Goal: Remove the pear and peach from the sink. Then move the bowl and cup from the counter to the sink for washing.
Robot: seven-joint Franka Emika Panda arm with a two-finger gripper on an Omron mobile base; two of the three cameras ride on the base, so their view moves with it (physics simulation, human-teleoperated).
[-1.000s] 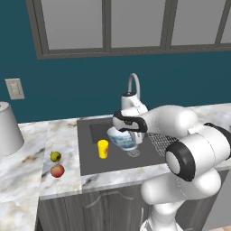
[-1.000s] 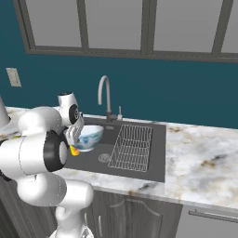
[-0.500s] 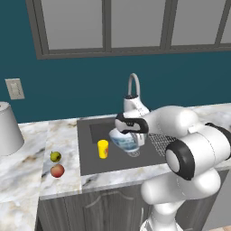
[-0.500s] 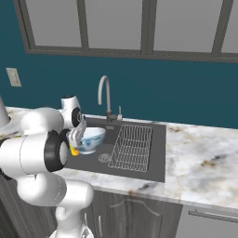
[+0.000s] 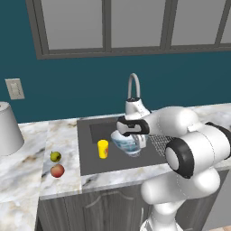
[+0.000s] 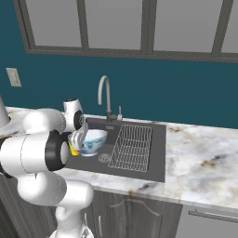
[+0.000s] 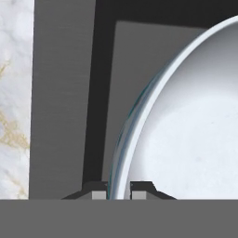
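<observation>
The hand (image 7: 118, 190) is pinched on the rim of the bowl (image 7: 186, 125), one dark fingertip inside the wall and one outside, with only the thin pale edge between them. That is a narrow purchase on a wide, smooth vessel, and in the right base view the bowl (image 6: 91, 141) hangs off to one side of the grip, so its weight would tend to twist it about the two tips. If the hold slackens before the bowl is settled, I judge it could swing or drop and clatter on the basin floor.

The bowl (image 5: 127, 143) is over the sink (image 5: 90, 158), low above the dark floor; whether it touches the bottom I cannot tell. The cup (image 5: 103, 149) stands upright in the basin just beside it (close enough that a bowl sliding sideways on release might knock it over). On the other side lie the round drain (image 6: 105, 158) and the wire rack (image 6: 133, 148); a rim landing on the rack's edge would leave the bowl tilted.

The pear (image 5: 55, 156) and peach (image 5: 57, 171) rest on the surface (image 5: 27, 180) left of the sink, well apart from the arm, so a lift-out should not disturb them.
</observation>
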